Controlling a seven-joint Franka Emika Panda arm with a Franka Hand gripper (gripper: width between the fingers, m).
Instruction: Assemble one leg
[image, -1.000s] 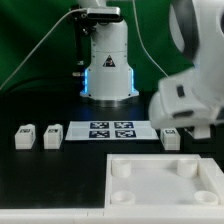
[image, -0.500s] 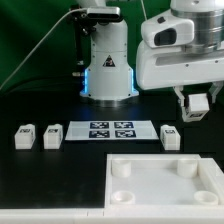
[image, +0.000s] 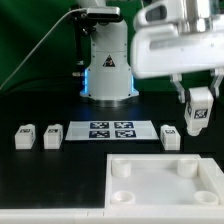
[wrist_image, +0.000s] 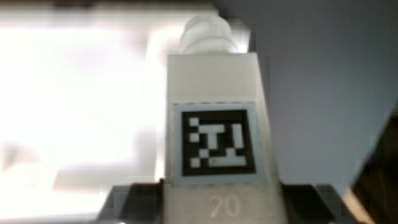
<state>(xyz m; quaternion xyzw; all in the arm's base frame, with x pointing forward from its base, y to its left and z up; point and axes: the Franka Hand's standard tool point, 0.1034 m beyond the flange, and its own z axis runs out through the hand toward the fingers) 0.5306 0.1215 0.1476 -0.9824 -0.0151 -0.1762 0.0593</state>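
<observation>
My gripper (image: 197, 108) is shut on a white leg (image: 197, 112) and holds it upright in the air at the exterior view's right, above the table. In the wrist view the held leg (wrist_image: 219, 120) fills the middle, with a black-and-white tag on its face and a threaded tip; the dark fingers (wrist_image: 139, 200) press both its sides. Three more legs lie on the table: two at the exterior view's left (image: 25, 136) (image: 53, 134) and one at the right (image: 170, 136), below the held leg. The large white tray (image: 165, 186) with round corner sockets lies in front.
The marker board (image: 110, 130) lies flat between the legs. The arm's white base with a blue light (image: 108, 70) stands behind it. A green curtain hangs at the back left.
The arm has shifted slightly to the exterior view's left and turned, and the held leg now hangs lower and more upright than half a second ago. A second ago the arm was low beside the right-hand leg.
</observation>
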